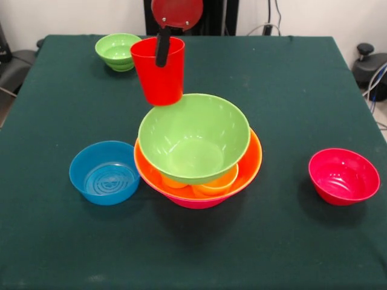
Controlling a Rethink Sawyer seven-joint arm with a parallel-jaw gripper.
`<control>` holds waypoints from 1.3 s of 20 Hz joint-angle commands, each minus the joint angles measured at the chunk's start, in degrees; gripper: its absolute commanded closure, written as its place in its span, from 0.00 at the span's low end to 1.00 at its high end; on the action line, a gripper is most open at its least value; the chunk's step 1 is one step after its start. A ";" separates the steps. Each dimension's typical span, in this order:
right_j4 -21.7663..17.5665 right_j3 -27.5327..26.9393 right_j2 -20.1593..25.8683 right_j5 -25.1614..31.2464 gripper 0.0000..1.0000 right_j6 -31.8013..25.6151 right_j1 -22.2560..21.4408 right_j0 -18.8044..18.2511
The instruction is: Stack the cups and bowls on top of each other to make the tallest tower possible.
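Front view shows the gripper (162, 53) clamped over the rim of the red tapered plastic cup (158, 71), held aloft and upright (mouth up), just toward the table's far edge from the mid-table tower (198, 158), whose glossy green plastic bowl (194, 139) sits topmost.
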 commanded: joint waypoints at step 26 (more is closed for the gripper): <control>0.34 6.04 2.92 1.40 1.00 7.33 -0.13 1.64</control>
